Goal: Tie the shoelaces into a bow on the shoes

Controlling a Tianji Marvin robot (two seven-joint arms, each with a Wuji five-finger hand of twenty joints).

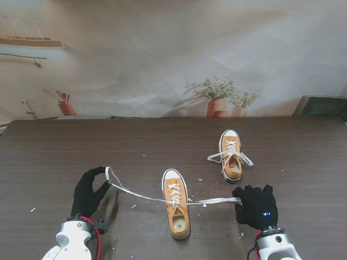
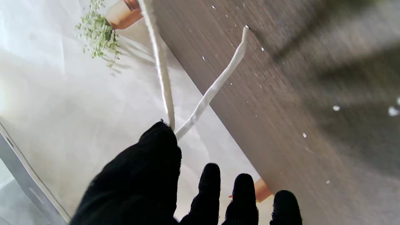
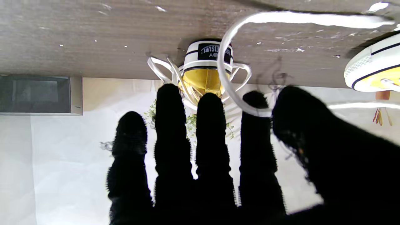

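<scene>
Left robot hand (image 1: 88, 193), black glove: thumb and index pinched on the end of a white shoelace (image 1: 142, 195), other fingers (image 2: 210, 187) loosely extended. Left wrist view shows two lace strands (image 2: 162, 65) leaving the pinch point, one sticking out in front of the dark wood surface (image 1: 65, 151), its tip in the air.

Right robot hand (image 1: 256, 206), black glove: four fingers (image 3: 168, 125) straight and spread apart, thumb beside the index. A white lace loop (image 3: 228, 81) passes between thumb and index in the right wrist view; the hand has it pinched there. Stand view shows the other lace end (image 1: 219, 201) reaching that hand.

Near shoe (image 1: 177, 203): yellow/orange low-top sneaker, white toe cap, sits between the two hands, toe pointing away from me. Its laces are drawn out sideways to both hands, left strand raised off the surface, no bow on it.

Far shoe (image 1: 231, 154): same style, farther from me and to the right, well apart from both hands, laces tied in a bow, a loop on either side.

Writing: black heel patch on the far shoe (image 3: 208, 51), seen inverted in the right wrist view; reads partly "...EISURE", rest unreadable.

Small white specks scattered on the surface.
</scene>
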